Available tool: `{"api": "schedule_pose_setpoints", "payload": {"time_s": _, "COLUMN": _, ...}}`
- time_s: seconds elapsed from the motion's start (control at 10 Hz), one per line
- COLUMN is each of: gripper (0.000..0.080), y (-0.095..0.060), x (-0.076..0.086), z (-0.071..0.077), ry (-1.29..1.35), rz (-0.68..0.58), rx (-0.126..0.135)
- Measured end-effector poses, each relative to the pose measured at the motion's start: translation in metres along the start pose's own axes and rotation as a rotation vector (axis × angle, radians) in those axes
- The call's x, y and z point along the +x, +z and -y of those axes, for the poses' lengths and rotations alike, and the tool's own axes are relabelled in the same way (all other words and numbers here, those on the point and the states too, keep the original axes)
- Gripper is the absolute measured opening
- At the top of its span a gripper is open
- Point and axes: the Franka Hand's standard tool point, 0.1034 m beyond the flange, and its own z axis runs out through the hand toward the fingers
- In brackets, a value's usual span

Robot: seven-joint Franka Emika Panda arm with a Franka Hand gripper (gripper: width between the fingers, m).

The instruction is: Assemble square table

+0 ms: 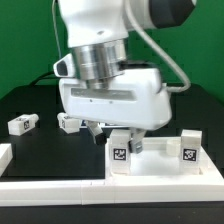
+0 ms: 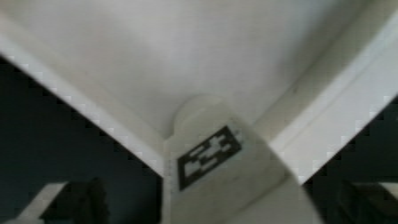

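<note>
The white square table top lies at the front on the exterior view's right, with its raised rim showing. Two tagged white legs stand on it: one near its left corner, one at the right. My gripper hangs right over the left one, its dark fingers on either side. In the wrist view that leg rises between the fingers, with dark gaps on both sides, above the top's corner. The jaws stand open, not touching it. Two loose legs lie on the black table.
A long white border rail runs along the front edge, and another piece sits at the exterior view's left. The arm's bulky white body hides the middle of the scene. A green wall stands behind.
</note>
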Motion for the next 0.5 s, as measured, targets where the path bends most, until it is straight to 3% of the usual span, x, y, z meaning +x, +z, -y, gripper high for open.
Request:
{"api": "schedule_pose_setpoints", "payload": {"time_s": 0.1, "gripper": 0.0649, "y": 0.0005, "x": -0.0001, "z": 0.0006, "ry": -0.2, "rz": -0.005, "rx": -0.001}}
{"api": "schedule_pose_setpoints", "payload": {"time_s": 0.2, "gripper": 0.0649, "y": 0.0013, "x": -0.0006, "z": 0.0008, "ry": -0.239, "rz": -0.007, "rx": 0.002}}
{"api": "schedule_pose_setpoints", "payload": {"time_s": 0.4, "gripper": 0.0612, "y": 0.0014, "x": -0.0003, "z": 0.0, "ry": -0.153, "rz": -0.006, "rx": 0.001}}
{"api": "schedule_pose_setpoints", "payload": {"time_s": 0.5, "gripper": 0.0437, "y": 0.0016, "x": -0.0004, "z": 0.0, "ry": -0.088, "rz": -0.006, "rx": 0.001}}
